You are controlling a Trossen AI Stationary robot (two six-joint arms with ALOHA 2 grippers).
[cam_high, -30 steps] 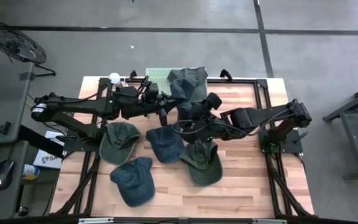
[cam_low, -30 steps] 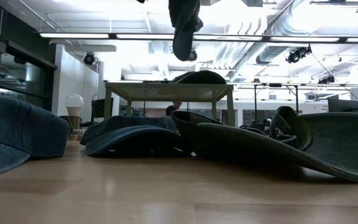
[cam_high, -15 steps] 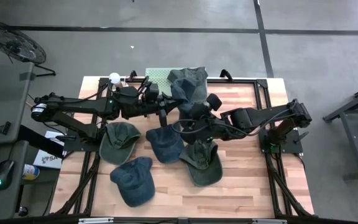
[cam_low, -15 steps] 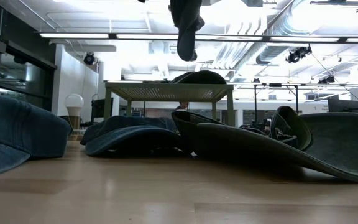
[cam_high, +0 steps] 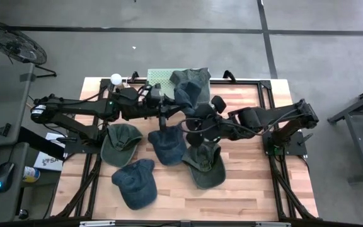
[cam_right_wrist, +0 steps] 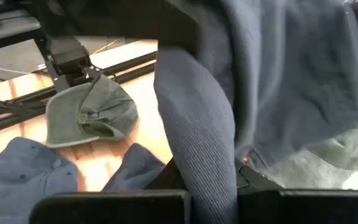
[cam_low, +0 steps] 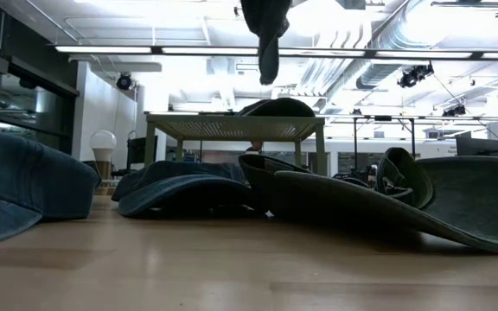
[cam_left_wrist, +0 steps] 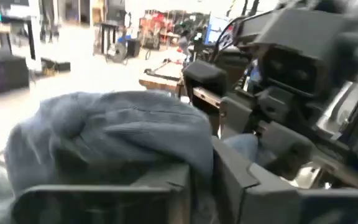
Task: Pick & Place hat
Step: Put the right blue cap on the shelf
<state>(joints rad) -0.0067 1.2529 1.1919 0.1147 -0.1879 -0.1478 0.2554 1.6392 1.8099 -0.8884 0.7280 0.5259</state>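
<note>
Since a second ago, the blue hat (cam_high: 185, 101) held between the two grippers has stayed in about the same place, no closer to the raised green stand (cam_high: 161, 77) at the table's far edge, and in the low view its hanging cloth has shifted rightward and now dangles as a narrower strip. Both arms meet above the middle of the wooden table (cam_high: 251, 189). The left gripper (cam_high: 167, 104) has its fingers pinched on one side of the hat, the cloth draped over and bunched between them in the left wrist view. The right gripper (cam_high: 194, 116) clamps the other side, a fold of blue fabric caught between its fingers. An olive hat (cam_high: 191, 79) sits on the stand, just beyond the jaws. Below the jaws on the table lie a dark blue cap (cam_high: 167, 145), two olive caps (cam_high: 120, 142) (cam_high: 205, 162) and another blue cap (cam_high: 135, 183).
</note>
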